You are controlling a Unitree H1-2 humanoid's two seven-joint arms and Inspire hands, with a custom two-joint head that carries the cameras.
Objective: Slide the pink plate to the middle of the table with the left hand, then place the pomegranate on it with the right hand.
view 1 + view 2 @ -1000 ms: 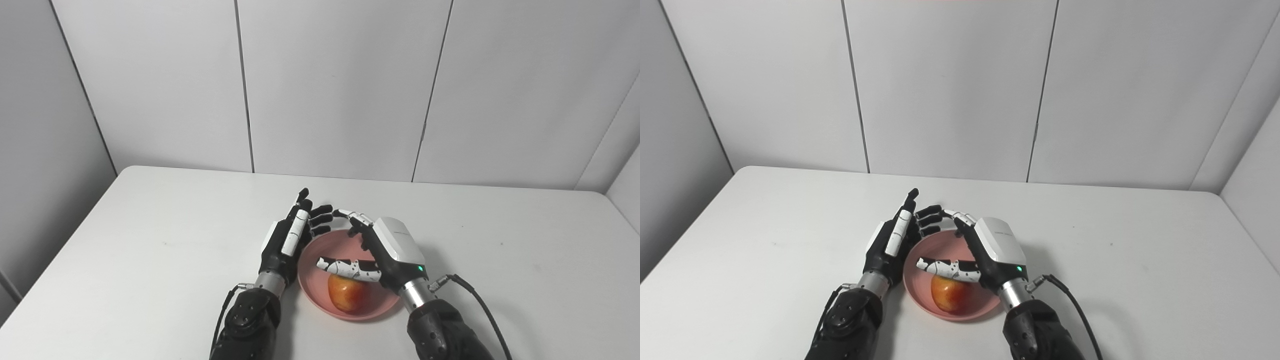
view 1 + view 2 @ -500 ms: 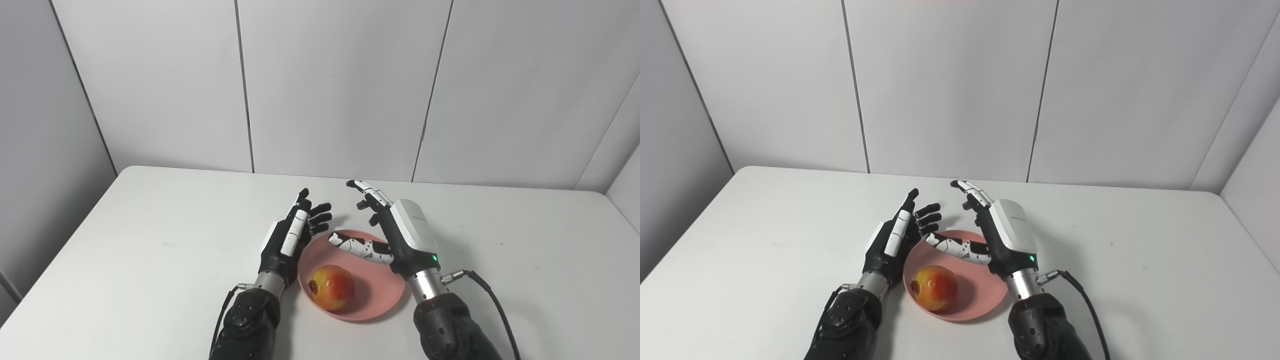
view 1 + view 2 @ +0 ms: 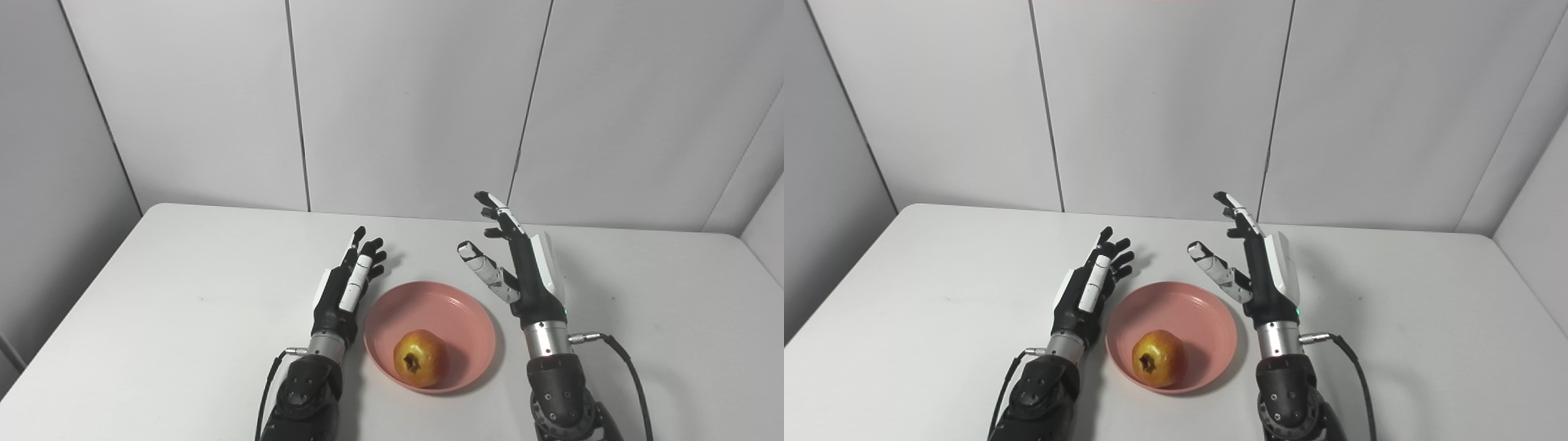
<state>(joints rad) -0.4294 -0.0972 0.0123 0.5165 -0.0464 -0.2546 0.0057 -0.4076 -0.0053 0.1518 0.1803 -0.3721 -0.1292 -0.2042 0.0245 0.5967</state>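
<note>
My pomegranate point(image 3: 419, 359) sits in the pink plate point(image 3: 456, 320) on the plain white desk point(image 3: 184, 306), grey wall panels point(image 3: 404, 104) behind. My left hand point(image 3: 344, 291) and right hand point(image 3: 527, 275) flank it, fingers spread, empty.

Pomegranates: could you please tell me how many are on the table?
1. The pomegranate sits in the near part of the pink plate, between the two open robot hands and touching neither. Nothing appears hidden.
</note>
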